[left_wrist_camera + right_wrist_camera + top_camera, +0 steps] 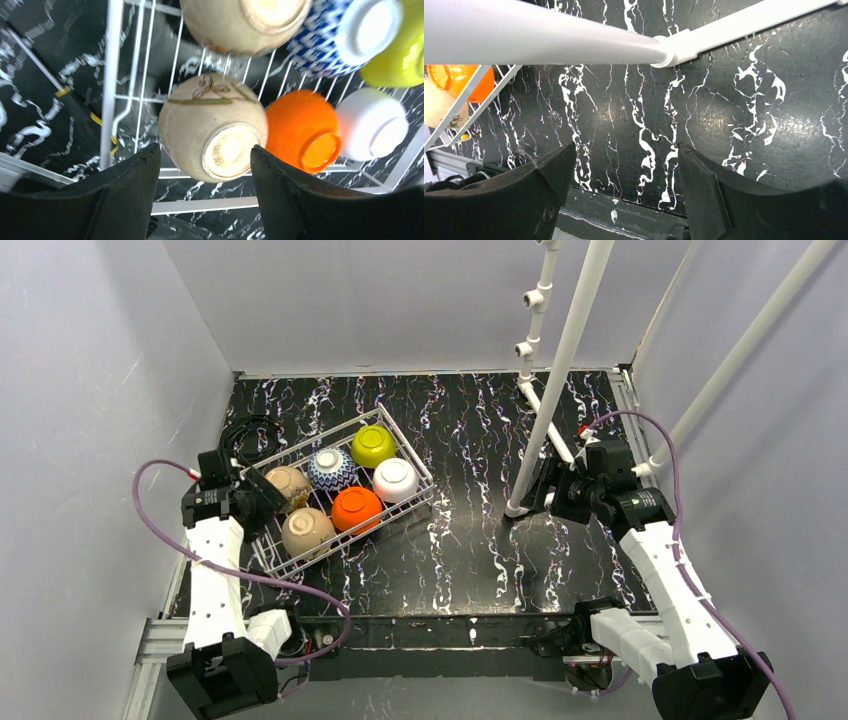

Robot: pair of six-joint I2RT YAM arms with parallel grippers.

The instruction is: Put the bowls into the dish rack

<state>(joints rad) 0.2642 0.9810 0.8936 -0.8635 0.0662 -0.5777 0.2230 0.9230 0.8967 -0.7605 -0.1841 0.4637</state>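
Starting at the near edge, two purple cables [300, 585] are seen looping out from the arm bases, one to each arm. Further in, the left hand [204, 150] is kept released at the near-left end of the dish rack [111, 75], its two fingers [125, 190] spread and nothing gripped. The nearer tan bowl [212, 131] is framed between them in the left wrist view, but it lies lower down in the rack, and from overhead the hand is seen apart from it. The right hand [626, 150] is likewise released and empty, poised over the bare black marbled surface [470, 540] well to the right of the rack. Between that hand and the rack a slanted pipe of the white pipe frame [565, 370] is planted on the surface. The same pipe is seen crossing the top of the right wrist view, so the way is barred on that side. A coil of black cable [245, 435] lies just beyond the rack's left end.

One rack is counted, set on the left half of the surface, its long axis running diagonally from near left to far right. Six bowls are counted inside it, all turned upside down with foot rings upward, in two rows of three along that axis. The nearer row is made up of the nearer tan bowl, the orange bowl [357, 508] and the white bowl [396, 479]. The farther row holds the second tan bowl [288, 483], the blue-white patterned bowl [331, 468] and the yellow-green bowl [373, 445]. Two tan bowls are thus counted, and one of each other colour.
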